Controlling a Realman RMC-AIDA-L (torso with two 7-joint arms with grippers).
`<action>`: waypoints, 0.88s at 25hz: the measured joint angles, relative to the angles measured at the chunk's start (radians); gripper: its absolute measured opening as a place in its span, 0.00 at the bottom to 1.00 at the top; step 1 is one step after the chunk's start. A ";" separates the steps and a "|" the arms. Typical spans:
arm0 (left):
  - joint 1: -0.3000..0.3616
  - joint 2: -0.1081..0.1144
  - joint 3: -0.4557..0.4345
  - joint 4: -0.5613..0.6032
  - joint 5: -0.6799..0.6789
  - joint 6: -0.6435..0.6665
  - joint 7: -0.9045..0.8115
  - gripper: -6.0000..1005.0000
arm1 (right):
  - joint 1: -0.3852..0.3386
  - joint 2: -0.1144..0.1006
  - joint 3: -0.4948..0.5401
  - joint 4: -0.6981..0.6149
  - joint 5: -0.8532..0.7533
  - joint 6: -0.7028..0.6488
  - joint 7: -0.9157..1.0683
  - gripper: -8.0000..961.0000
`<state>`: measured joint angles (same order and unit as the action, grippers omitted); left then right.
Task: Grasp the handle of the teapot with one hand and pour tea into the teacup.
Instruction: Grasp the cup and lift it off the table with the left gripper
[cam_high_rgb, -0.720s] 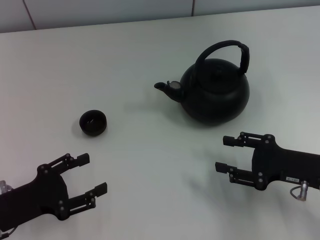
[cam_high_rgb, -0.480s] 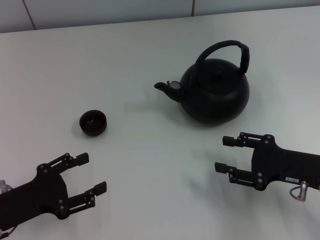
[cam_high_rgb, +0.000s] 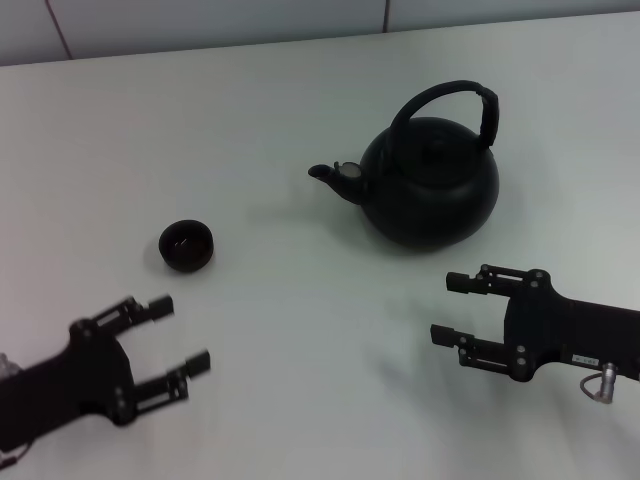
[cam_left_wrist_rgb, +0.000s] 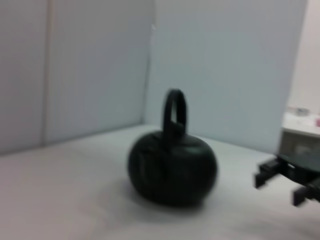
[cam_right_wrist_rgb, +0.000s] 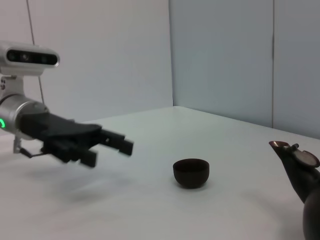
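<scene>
**A:** While the right gripper (cam_high_rgb: 446, 308) hasn't budged since a moment ago, the left gripper (cam_high_rgb: 180, 332) has slid a bit and turned, near the table's (cam_high_rgb: 300, 90) front edge. Both are spread open, holding nothing.

**B:** So nothing's grabbed yet?

**A:** Nope. The teapot (cam_high_rgb: 428, 184) sits untouched toward the back right, spout (cam_high_rgb: 322, 173) aimed left at the cup (cam_high_rgb: 186, 245), which sits well apart from it. The handle (cam_high_rgb: 455, 101) arches upright over the top, free.

**B:** Which arm goes for it?

**A:** I'd guess the right one, it's just in front of the pot. The left shifting looks more like repositioning, maybe clearing out.

**B:** Anything in the way?

**A:** Only bare table between pot and cup. The left gripper sits near the cup though, so a pour could get crowded there.
</scene>
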<state>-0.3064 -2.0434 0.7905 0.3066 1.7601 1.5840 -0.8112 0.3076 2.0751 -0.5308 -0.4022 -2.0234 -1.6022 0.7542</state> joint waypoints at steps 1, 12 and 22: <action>0.000 -0.004 -0.022 0.005 0.000 -0.001 0.004 0.81 | -0.002 0.000 0.000 -0.001 0.000 0.000 0.000 0.67; 0.000 -0.022 -0.293 0.004 -0.002 -0.054 0.092 0.81 | -0.008 0.000 0.006 -0.006 0.005 -0.006 0.000 0.67; -0.018 -0.023 -0.215 0.005 0.025 -0.175 0.125 0.81 | 0.001 0.000 0.003 -0.006 0.006 -0.004 0.000 0.67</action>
<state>-0.3247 -2.0669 0.5751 0.3114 1.7848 1.4089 -0.6862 0.3085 2.0752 -0.5275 -0.4080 -2.0176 -1.6066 0.7542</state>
